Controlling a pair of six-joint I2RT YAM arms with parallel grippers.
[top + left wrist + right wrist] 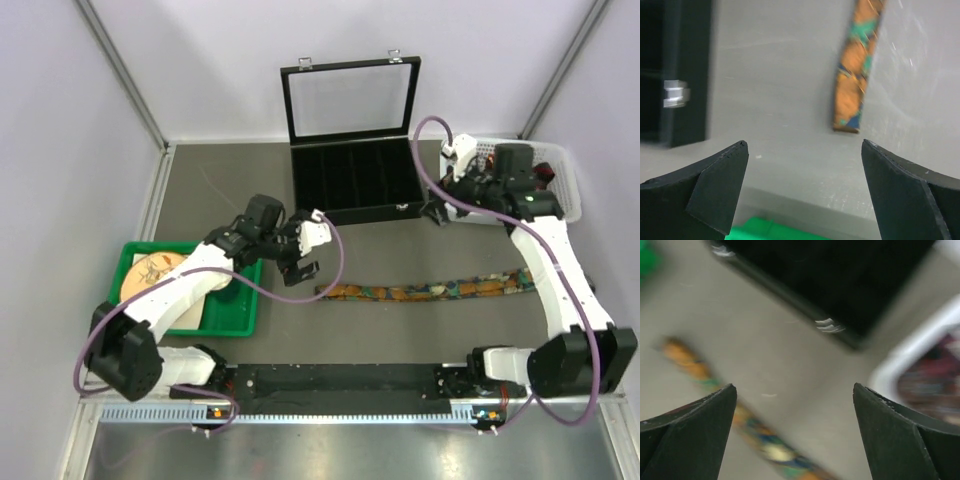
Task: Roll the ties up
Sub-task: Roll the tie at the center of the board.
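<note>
One tie lies flat and unrolled across the table, a long strip patterned in orange, green and blue. Its narrow end shows ahead of my left gripper, which is open and empty. In the top view the left gripper hovers just up and left of that end. My right gripper is open and empty too, above the table between the black case and the tie's right part. The right wrist view shows the tie, blurred, below the open right gripper.
An open black case with several compartments stands at the back middle, its lid upright. A white basket at the back right holds dark red fabric. A green tray with a round tan object sits at the left.
</note>
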